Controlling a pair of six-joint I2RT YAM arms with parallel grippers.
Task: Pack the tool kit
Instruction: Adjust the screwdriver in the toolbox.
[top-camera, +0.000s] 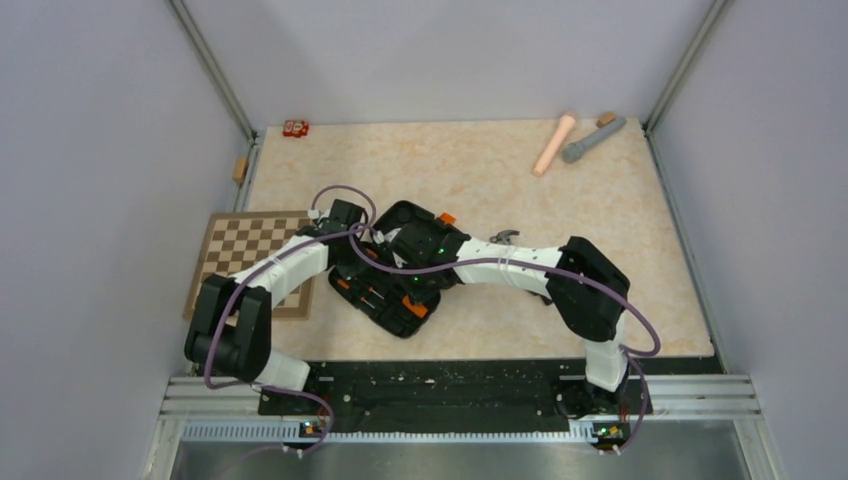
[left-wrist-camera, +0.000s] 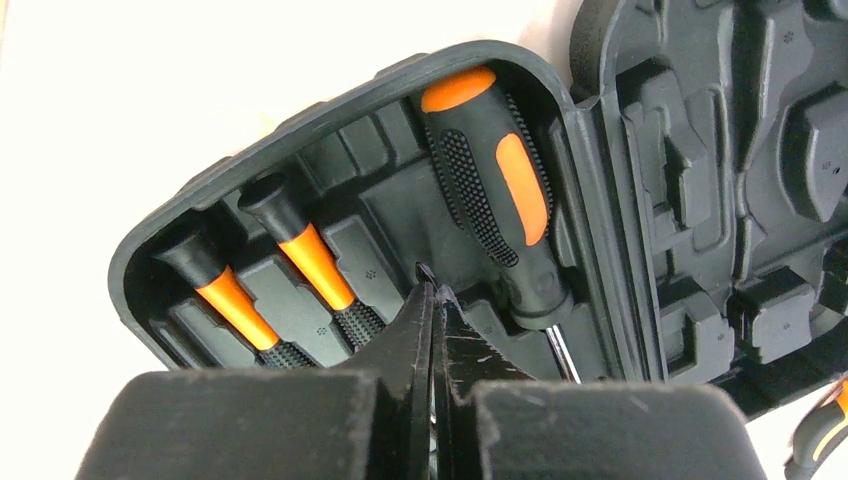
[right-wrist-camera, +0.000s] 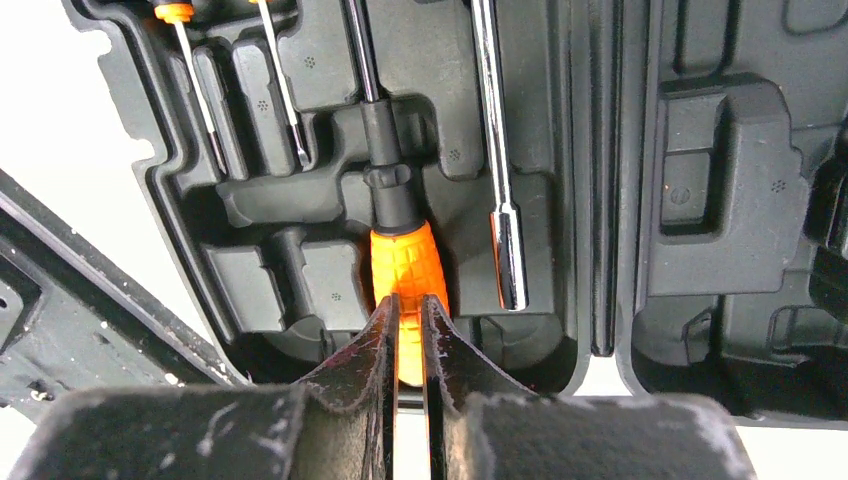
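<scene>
The black tool case (top-camera: 402, 222) lies open in the middle of the table, with its orange latch (top-camera: 446, 217) at the far side. Both arms reach over it. My left gripper (left-wrist-camera: 432, 282) is shut and empty above the tray half (left-wrist-camera: 300, 120), which holds a large orange-and-black screwdriver (left-wrist-camera: 490, 190) and two small ones (left-wrist-camera: 315, 265). My right gripper (right-wrist-camera: 408, 302) is all but shut, its tips on top of an orange screwdriver handle (right-wrist-camera: 403, 262) lying in its slot beside a chrome socket rod (right-wrist-camera: 497, 150). In the top view the left gripper (top-camera: 358, 262) and right gripper (top-camera: 412, 258) are close together.
A brown chessboard (top-camera: 245, 255) lies left of the case, under the left arm. A pink cylinder (top-camera: 553, 143) and a grey one (top-camera: 592, 139) lie at the back right. A small red object (top-camera: 295, 127) sits at the back left. Grey pliers (top-camera: 503, 237) lie by the right forearm.
</scene>
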